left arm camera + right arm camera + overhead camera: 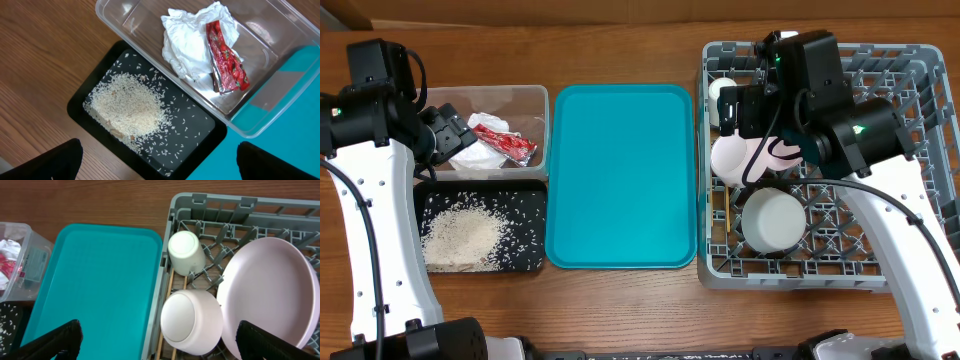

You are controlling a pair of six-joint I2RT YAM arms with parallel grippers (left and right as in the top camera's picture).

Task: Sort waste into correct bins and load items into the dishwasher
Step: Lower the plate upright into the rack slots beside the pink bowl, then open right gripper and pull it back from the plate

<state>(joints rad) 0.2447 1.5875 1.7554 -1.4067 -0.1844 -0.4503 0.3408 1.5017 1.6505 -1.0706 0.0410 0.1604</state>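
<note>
The clear tub (541, 96) holds the crumpled white tissue (187, 42) and the red wrapper (225, 62). The black tray (535, 262) below it holds the rice (465, 235). The grey dish rack (910, 275) holds a small white cup (185, 252), upturned pale bowls (192, 321) (772, 220), a pale pink plate (270, 292) and wooden chopsticks (169, 287) along its left wall. My left gripper (157, 160) is open and empty above the clear tub. My right gripper (157, 340) is open and empty above the rack's left edge.
A flat teal tray (620, 175) lies between the bins and the rack, with nothing on it. The wooden table (620, 50) shows around everything. My arms' white links run down both sides of the table.
</note>
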